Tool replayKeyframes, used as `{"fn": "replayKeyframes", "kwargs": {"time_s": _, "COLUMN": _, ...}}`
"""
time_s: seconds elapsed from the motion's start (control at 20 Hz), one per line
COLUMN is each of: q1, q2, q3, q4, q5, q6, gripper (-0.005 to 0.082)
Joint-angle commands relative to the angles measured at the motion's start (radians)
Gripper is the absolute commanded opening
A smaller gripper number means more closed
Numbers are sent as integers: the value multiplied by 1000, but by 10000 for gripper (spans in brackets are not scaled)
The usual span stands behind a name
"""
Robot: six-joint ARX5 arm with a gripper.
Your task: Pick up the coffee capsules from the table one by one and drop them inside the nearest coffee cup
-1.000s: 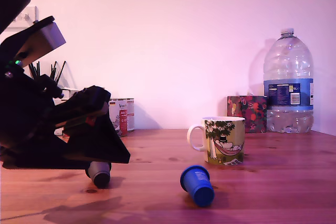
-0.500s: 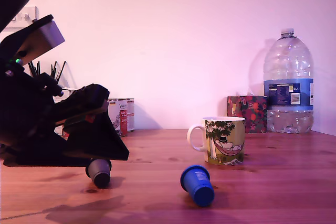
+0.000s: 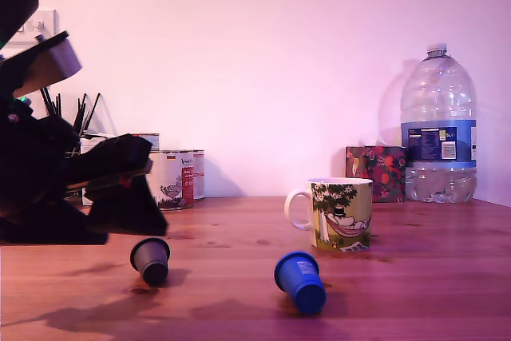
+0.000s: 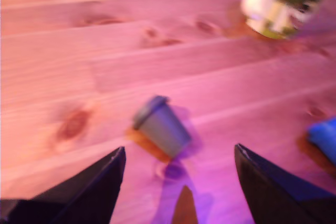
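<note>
A dark grey capsule (image 3: 150,259) lies on its side on the reddish wooden table (image 3: 415,277); the wrist view shows this grey capsule (image 4: 161,125) just beyond my fingertips. My gripper (image 4: 178,153) is open and holds nothing, its black fingers (image 4: 100,182) wide apart. In the exterior view the gripper (image 3: 148,225) hangs above and to the left of the grey capsule. A blue capsule (image 3: 300,281) lies on its side toward the exterior view's right, and the blue capsule (image 4: 325,136) shows at the wrist picture's edge. The white tree-printed mug (image 3: 339,213) stands upright behind it; the mug (image 4: 281,3) is blurred in the wrist view.
Printed tin cans (image 3: 177,177) and a holder of dark sticks (image 3: 72,113) stand at the back on the exterior view's left. A large water bottle (image 3: 438,129) and a patterned box (image 3: 375,173) stand at the back right.
My arm has pulled back to the exterior view's left, uncovering the grey capsule and more of the tin cans. The capsules and mug have stayed put.
</note>
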Motion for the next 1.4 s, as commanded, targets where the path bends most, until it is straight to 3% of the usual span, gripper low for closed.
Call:
{"fn": "replayKeyframes", "kwargs": {"time_s": 0.0, "q1": 2, "q2": -14, "q3": -10, "q4": 3, "q5": -13, "q6": -10, "gripper": 590}}
{"fn": "replayKeyframes", "kwargs": {"time_s": 0.25, "q1": 2, "q2": -13, "q3": -10, "q4": 10, "q5": -40, "q6": -12, "gripper": 590}}
{"fn": "replayKeyframes", "kwargs": {"time_s": 0.55, "q1": 8, "q2": 51, "q3": 3, "q4": 57, "q5": -90, "q6": -70, "gripper": 590}}
{"fn": "replayKeyframes", "kwargs": {"time_s": 0.9, "q1": 8, "q2": 241, "q3": 134, "q4": 18, "q5": -66, "q6": -34, "gripper": 590}}
{"fn": "replayKeyframes", "kwargs": {"time_s": 1.1, "q1": 28, "q2": 252, "q3": 154, "q4": -5, "q5": -61, "q6": -37, "gripper": 589}}
{"fn": "replayKeyframes", "kwargs": {"time_s": 1.35, "q1": 51, "q2": 292, "q3": 191, "q4": -53, "q5": -14, "q6": -56, "gripper": 589}}
